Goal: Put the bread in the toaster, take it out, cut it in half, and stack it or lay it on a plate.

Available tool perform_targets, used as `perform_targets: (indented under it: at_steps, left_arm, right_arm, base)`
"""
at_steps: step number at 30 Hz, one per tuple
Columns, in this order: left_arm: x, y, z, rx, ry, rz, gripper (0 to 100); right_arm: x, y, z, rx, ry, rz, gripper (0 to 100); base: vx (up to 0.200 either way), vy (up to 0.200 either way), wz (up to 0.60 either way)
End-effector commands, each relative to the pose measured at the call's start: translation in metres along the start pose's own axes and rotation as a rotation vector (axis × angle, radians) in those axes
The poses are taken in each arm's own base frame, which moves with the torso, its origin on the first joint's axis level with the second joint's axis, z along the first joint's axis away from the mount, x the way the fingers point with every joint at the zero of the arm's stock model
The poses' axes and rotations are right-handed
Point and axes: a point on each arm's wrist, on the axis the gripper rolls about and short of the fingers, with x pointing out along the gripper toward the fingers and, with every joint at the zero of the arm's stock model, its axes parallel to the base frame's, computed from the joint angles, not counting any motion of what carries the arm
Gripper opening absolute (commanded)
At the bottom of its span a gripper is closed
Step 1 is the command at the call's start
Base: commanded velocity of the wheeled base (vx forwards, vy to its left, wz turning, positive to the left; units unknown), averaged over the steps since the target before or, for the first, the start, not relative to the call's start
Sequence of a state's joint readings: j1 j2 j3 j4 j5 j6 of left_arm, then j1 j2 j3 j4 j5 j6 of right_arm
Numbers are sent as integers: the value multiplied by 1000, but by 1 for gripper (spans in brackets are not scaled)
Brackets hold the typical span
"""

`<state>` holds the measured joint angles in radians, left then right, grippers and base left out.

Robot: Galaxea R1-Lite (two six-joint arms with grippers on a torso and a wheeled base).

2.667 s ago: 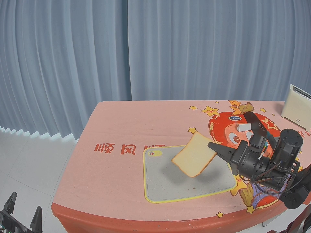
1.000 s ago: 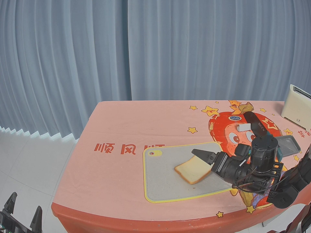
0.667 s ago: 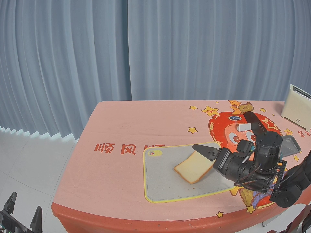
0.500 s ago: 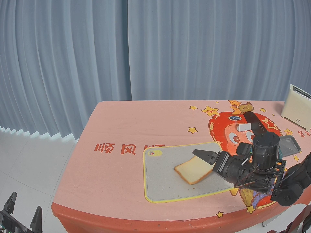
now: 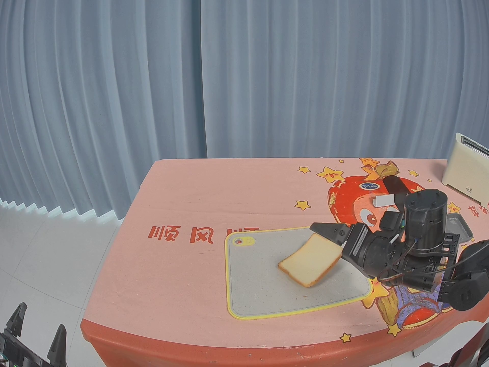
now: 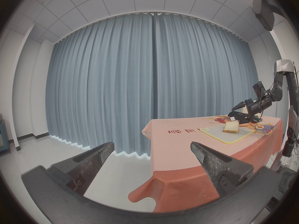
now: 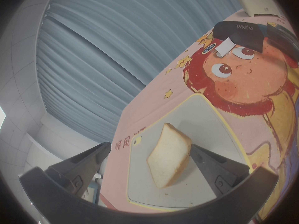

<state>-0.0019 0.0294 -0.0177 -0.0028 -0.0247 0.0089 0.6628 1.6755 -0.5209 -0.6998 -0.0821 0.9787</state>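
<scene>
Right gripper (image 5: pixel 333 240) sits low over the right part of the grey plastic cutting board with a yellow rim (image 5: pixel 254 286), pointing left. Jaws are spread wide and clamped on nothing. The square slice of pale bread with a tan crust (image 5: pixel 310 259) sits between the two fingers, tilted. Its near-left edge is down on the board. Its far-right edge is raised and touches one finger (image 7: pixel 215 165), well apart from the other. The board lies on the near middle of the table under a salmon-pink cloth with a cartoon print (image 5: pixel 204 194).

Cream-white box toaster (image 5: pixel 466 169) stands at the far right edge of the table, well apart from the board. A black flat oblong object with a white tag (image 5: pixel 394 185) lies on the cartoon face, beyond the right arm; cannot tell what it is. A dark grey rectangular tray (image 5: pixel 458 226) lies just right of it, partly hidden by the arm.

Left gripper (image 5: pixel 41 318) hangs low off the table at the near left, over the pale floor (image 5: pixel 46 261). Jaws are wide apart, holding nothing.
</scene>
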Motion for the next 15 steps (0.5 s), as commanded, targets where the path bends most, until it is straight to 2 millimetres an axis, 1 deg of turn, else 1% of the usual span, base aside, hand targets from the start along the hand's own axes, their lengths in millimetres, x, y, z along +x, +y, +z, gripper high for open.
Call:
perform_targets:
  at_steps: [1, 10, 15]
  left_arm:
    - [1, 0, -5, 0, 19, 0, 100]
    - [1, 0, -5, 0, 17, 0, 100]
    - [1, 0, -5, 0, 17, 0, 100]
  right_arm:
    - [-2, 5, 6, 10, -22, 19, 100]
    - [-3, -2, 3, 3, 12, -52, 100]
    - [-5, 1, 1, -2, 21, -44, 100]
  base:
    - [0, 0, 0]
    - [0, 0, 0]
    - [0, 0, 0]
